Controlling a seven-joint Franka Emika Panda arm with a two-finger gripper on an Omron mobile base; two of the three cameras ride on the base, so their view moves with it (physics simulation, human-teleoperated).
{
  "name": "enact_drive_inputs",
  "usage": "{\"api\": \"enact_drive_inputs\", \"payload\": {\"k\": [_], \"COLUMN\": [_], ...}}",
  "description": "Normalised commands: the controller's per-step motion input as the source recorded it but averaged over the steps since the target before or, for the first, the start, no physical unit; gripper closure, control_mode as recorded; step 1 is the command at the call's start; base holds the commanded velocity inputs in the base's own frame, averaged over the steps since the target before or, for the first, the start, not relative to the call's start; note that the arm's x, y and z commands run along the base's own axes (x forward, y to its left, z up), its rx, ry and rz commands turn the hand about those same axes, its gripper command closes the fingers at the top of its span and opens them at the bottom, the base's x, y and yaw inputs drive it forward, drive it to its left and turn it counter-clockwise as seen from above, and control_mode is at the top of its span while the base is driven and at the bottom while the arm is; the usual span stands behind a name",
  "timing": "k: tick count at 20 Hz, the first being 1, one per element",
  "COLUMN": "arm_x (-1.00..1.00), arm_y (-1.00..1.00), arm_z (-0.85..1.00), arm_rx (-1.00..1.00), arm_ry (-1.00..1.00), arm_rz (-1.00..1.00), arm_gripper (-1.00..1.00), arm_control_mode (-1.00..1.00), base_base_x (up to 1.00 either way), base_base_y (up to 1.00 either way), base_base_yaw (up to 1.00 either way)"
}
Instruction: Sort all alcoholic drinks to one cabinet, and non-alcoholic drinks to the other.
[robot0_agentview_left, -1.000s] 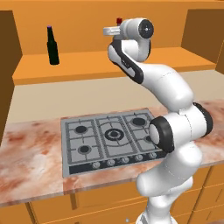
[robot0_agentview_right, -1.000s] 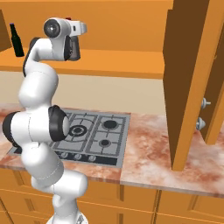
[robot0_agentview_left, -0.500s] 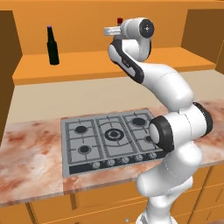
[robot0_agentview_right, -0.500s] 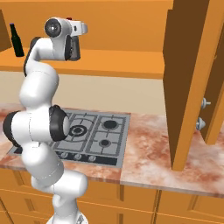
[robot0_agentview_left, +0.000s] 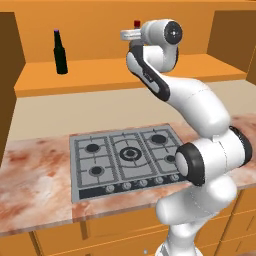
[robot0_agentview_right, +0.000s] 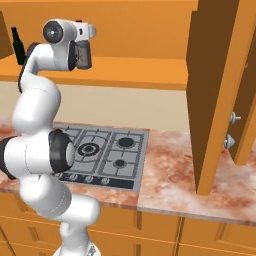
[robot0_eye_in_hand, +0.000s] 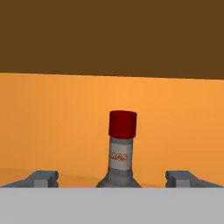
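**Operator:** At the cabinet shelf (robot0_agentview_left: 105, 79), report the pincer condition.

**Inspector:** In the hand view the pincer (robot0_eye_in_hand: 117, 177) stands wide open. Its two fingertips (robot0_eye_in_hand: 43, 178) sit well to either side of the grey bottle (robot0_eye_in_hand: 120, 158), and neither touches it. The pincer has hold of nothing. The bottle stands upright between the tips, red cap on top, a label with red lettering on the neck.

**Operator:** Location of that bottle in the base views?

**Inspector:** In the left base view the red cap shows just above the white hand. In the right base view the grey bottle (robot0_agentview_right: 83, 54) is hidden behind the hand.

**Operator:** Surrounding items and obstructions?

**Inspector:** The beer bottle (robot0_agentview_left: 60, 53), dark with a purple cap, stands upright on the same shelf, well apart to the left. The shelf between the two bottles is bare. Behind the grey bottle is the orange back wall; above it, the dark underside of the cabinet top.

**Operator:** Edges and clearance?

**Inspector:** The grey bottle stands back from the shelf's front edge. To the right, an open cabinet door (robot0_agentview_right: 220, 95) projects forward over the desk (robot0_agentview_right: 180, 175). Below the shelf, the hob (robot0_agentview_left: 125, 159) lies flat in the marbled desk, with the arm's lower links over its right side.
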Motion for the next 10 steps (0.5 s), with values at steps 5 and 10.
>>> {"api": "enact_drive_inputs", "payload": {"k": [5,10], "arm_x": [-0.87,-1.0], "arm_y": [-0.13,-0.38], "arm_z": [0.0,0.0], "arm_rx": [0.0,0.0], "arm_ry": [-0.06,-0.02], "arm_rz": [0.0,0.0], "arm_gripper": [-1.0,-1.0], "arm_control_mode": [-1.0,-1.0], "base_base_x": [0.0,0.0], "base_base_y": [0.0,0.0], "base_base_yaw": [0.0,0.0]}}
